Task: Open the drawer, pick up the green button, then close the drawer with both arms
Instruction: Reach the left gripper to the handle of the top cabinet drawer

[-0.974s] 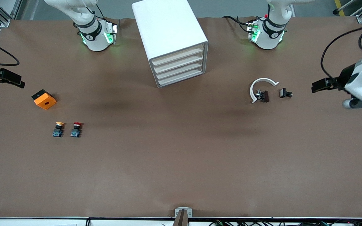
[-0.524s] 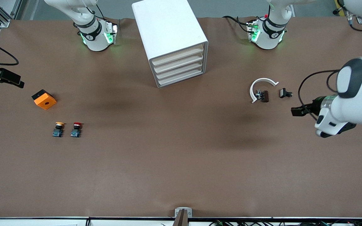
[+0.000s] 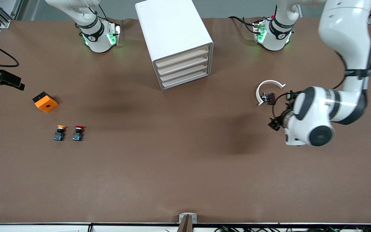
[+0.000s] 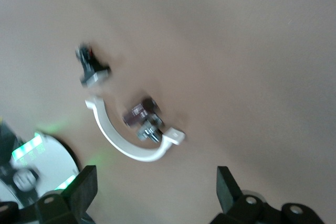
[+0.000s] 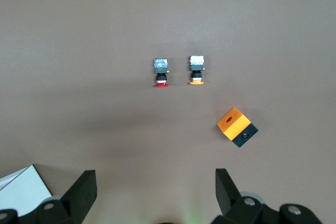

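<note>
A white cabinet [image 3: 175,38] stands between the two arm bases, and its stack of alike cream drawer fronts [image 3: 185,72] is fully pushed in; the drawer among them looks no different from the others. The button with the green cap is hidden. My left gripper [image 3: 273,125] hangs open over bare table, close to a white curved piece [image 3: 268,87]; in the left wrist view its black fingers [image 4: 84,187] stand wide apart with nothing between them. My right gripper [image 3: 19,84] waits open at the table's edge at the right arm's end, and nothing sits between its fingers [image 5: 86,190].
Beside the curved piece [image 4: 126,140] lie a dark small part [image 3: 271,98] and a black part [image 4: 92,66]. Toward the right arm's end sit an orange block [image 3: 45,102], a yellow-capped button [image 3: 60,132] and a red-capped button [image 3: 78,132], which the right wrist view also shows.
The left arm has swung in from the table's edge at its own end to over the table beside the white curved piece. The right arm has stayed still.
</note>
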Controlling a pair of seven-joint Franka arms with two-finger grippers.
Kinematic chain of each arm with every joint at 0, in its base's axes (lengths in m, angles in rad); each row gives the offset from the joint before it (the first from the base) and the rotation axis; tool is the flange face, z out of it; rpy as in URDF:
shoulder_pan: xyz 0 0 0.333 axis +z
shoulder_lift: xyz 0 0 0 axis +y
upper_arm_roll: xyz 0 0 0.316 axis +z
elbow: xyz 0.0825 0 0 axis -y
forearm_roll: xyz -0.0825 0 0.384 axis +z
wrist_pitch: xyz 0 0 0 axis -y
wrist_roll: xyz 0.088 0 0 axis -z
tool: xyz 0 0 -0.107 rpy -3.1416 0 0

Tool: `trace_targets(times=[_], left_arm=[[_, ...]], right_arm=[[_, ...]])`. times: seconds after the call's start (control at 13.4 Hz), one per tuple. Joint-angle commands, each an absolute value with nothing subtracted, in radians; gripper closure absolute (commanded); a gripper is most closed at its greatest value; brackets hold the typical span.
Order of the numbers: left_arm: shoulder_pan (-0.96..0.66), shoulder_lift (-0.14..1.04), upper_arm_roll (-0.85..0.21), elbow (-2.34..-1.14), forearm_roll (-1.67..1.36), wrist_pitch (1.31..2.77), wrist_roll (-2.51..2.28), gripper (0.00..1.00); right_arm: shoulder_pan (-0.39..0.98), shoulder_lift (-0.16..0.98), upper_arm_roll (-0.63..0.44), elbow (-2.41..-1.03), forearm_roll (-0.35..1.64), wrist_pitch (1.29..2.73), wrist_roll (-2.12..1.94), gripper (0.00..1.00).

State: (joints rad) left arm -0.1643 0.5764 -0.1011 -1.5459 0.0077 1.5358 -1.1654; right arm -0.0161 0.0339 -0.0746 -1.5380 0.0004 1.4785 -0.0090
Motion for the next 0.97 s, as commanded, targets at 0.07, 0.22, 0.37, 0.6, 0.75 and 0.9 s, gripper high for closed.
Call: trace_targets(times=[0.07,0.22,0.37,0.6,0.75,0.9], left_arm=[[-0.262,0.676,-0.095,-1.511,-0.047,1.539,-1.521,0.0],[-0.284,0.704,-0.095,-1.511,-0.145,1.54,-1.638,0.0],[-0.326,0.724,-0.094,-1.512,-0.192,1.539,-1.718,0.0],[-0.353,0.756,-0.097,-1.517,-0.343,1.529,-1.874,0.0],[-0.411,0.775,-0.101,-1.52,-0.429,1.514,-1.901,0.0],[-0.448,0.808,-0.101,-1.522,-0.539,1.474,-1.956,0.0]], right_arm=[[-0.014,0.025,-0.077,-1.536,0.012,1.477,-0.011,0.0],[-0.014,0.025,-0.077,-1.536,0.012,1.479,-0.011,0.0],[-0.014,0.025,-0.077,-1.534,0.011,1.479,-0.011,0.0],[-0.014,0.025,-0.077,-1.536,0.011,1.479,-0.011,0.0],[-0.014,0.025,-0.077,-1.534,0.011,1.479,-0.011,0.0],[-0.014,0.025,-0.077,-1.535,0.009,1.479,-0.011,0.0]])
